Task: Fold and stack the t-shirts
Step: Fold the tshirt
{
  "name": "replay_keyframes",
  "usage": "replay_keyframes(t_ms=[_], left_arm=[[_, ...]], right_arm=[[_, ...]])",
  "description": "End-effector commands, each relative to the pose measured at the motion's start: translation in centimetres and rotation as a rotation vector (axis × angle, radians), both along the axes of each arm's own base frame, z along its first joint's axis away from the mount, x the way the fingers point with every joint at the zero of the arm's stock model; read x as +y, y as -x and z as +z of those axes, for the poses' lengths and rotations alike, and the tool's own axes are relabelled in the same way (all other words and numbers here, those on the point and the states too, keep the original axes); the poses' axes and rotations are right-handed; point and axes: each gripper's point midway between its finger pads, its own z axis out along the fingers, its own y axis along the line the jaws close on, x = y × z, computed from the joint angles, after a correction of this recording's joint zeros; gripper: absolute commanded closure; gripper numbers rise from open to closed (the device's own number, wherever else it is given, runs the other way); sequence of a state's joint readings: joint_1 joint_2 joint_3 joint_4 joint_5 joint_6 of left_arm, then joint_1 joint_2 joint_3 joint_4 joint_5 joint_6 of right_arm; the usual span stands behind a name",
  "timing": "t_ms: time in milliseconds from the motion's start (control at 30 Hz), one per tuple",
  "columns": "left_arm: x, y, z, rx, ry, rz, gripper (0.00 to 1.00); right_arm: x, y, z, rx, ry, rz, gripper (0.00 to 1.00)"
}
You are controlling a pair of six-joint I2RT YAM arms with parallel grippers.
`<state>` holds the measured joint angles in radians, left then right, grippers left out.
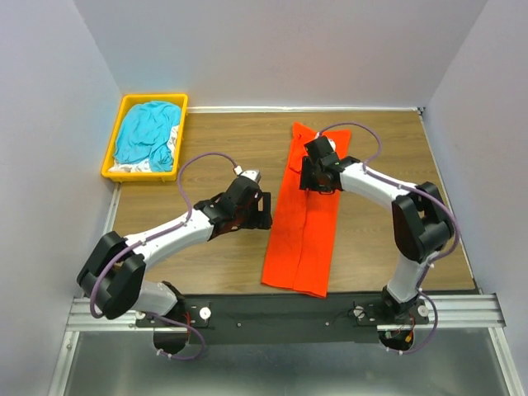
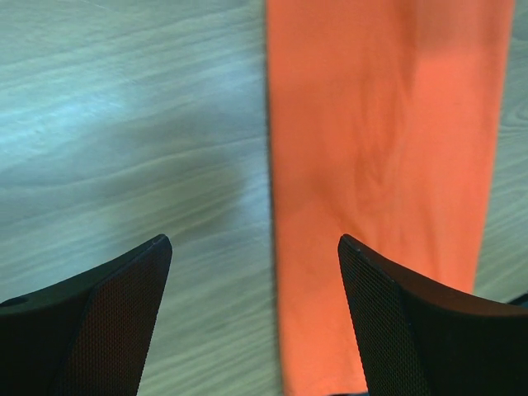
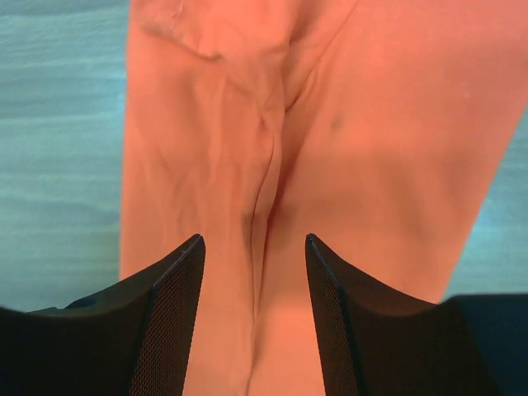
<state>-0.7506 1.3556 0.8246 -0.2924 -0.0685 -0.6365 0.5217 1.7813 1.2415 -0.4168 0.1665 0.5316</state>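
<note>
Left claw (image 2: 252,247) hangs spread wide at the edge of the long orange-red cloth t-shirt (image 1: 301,239); right claw (image 3: 254,243) hangs spread over its crease.

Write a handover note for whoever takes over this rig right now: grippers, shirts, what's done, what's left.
Left gripper: open, empty, over the left edge of the orange-red shirt.
Right gripper: open, over that shirt's far part, a crease between its jaws, nothing gripped.
Shirts: orange-red one lies as a long strip in the middle of the table; teal shirt and white fabric bunched in the yellow bin, far left.
Done: orange-red folded lengthwise.
Left: fold it across, then fold and stack the others.
</note>
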Motion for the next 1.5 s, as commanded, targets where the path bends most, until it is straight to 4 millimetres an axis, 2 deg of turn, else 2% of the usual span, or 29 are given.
replay_keyframes(t_ms=[0,133,267,400,633,667,767,800,833,867,900,933,967,1000,1033,1067,1100,1133,1167,1233,1267,1400,1467], left_arm=[[0.8,-1.5,-0.1,-0.026,-0.033,-0.028,0.1],[1.6,-2.3,-0.2,-0.04,-0.043,-0.031,0.1],[2.8,-2.9,-0.7,-0.035,-0.053,-0.019,0.1],[3.3,-2.8,-1.2,-0.027,-0.053,-0.019,0.11],[4.3,-3.5,-1.7,-0.021,-0.067,0.006,0.11],[3.9,-3.3,-1.6,-0.011,-0.053,-0.015,0.1],[3.6,-3.3,-1.5,-0.009,-0.054,-0.041,0.1],[3.5,-3.4,-1.2,-0.013,-0.051,-0.045,0.1],[3.6,-3.2,-1.2,-0.007,-0.05,-0.043,0.09],[3.5,-3.1,-1.1,-0.002,-0.048,-0.043,0.09],[3.5,-3.0,-1.1,0.001,-0.044,-0.043,0.09],[3.3,-2.7,-1.0,0.007,-0.032,-0.046,0.1],[3.3,-2.4,-1.3,0.019,-0.032,-0.051,0.1],[3.1,-1.8,-1.5,0.031,-0.032,-0.063,0.1],[3.0,-1.5,-1.7,0.043,-0.037,-0.065,0.11],[3.1,-0.8,-2.3,0.071,-0.05,-0.066,0.13],[2.5,0.2,-2.6,0.086,-0.057,-0.089,0.13],[2.4,0.7,-3.0,0.1,-0.067,-0.095,0.14],[2.3,1.2,-3.3,0.112,-0.079,-0.097,0.14],[1.6,2.5,-3.7,0.136,-0.074,-0.109,0.16],[1.5,3.2,-4.1,0.152,-0.073,-0.115,0.18],[0.7,4.2,-4.3,0.177,-0.058,-0.124,0.2],[0.2,4.5,-4.4,0.181,-0.057,-0.138,0.2]], right_arm=[[-1.0,-2.4,-1.9,-0.009,0.059,-0.089,0.42],[-2.2,-3.6,-3.9,0.01,0.091,-0.126,0.47],[-2.4,-4.6,-5.6,0.026,0.094,-0.105,0.56],[-2.3,-5.7,-6.4,0.026,0.106,-0.067,0.57],[-3.1,-9.6,-7.8,0.007,0.143,-0.057,0.58],[-3.0,-10.5,-7.5,-0.009,0.145,-0.053,0.58],[-3.0,-11.4,-5.8,-0.041,0.13,-0.045,0.59],[-2.7,-11.6,-3.7,-0.075,0.111,-0.037,0.58],[-2.6,-10.9,-3.3,-0.067,0.098,-0.02,0.57],[-2.5,-10.7,-0.9,-0.097,0.076,-0.016,0.52],[-2.8,-9.9,-1.7,-0.067,0.082,-0.015,0.51],[-3.3,-8.3,-0.6,-0.054,0.076,-0.016,0.5],[-3.6,-7.1,-0.5,-0.035,0.067,-0.029,0.5],[-3.8,-6.0,1.6,-0.059,0.041,-0.039,0.5],[-4.5,-3.1,-0.2,0.009,0.043,-0.032,0.5],[-4.8,-1.4,-0.5,0.042,0.024,-0.04,0.5],[-5.1,0.2,-0.4,0.061,0.007,-0.043,0.5],[-5.4,2.0,0.6,0.058,-0.016,-0.044,0.5],[-6.1,5.6,-1.4,0.15,-0.026,-0.047,0.5],[-6.8,9.3,-2.5,0.213,-0.043,-0.061,0.5],[-7.1,12.4,-3.0,0.251,-0.087,-0.069,0.5],[-6.6,17.8,-3.7,0.313,-0.208,-0.065,0.5],[-6.5,19.5,-4.2,0.342,-0.243,-0.071,0.5]])
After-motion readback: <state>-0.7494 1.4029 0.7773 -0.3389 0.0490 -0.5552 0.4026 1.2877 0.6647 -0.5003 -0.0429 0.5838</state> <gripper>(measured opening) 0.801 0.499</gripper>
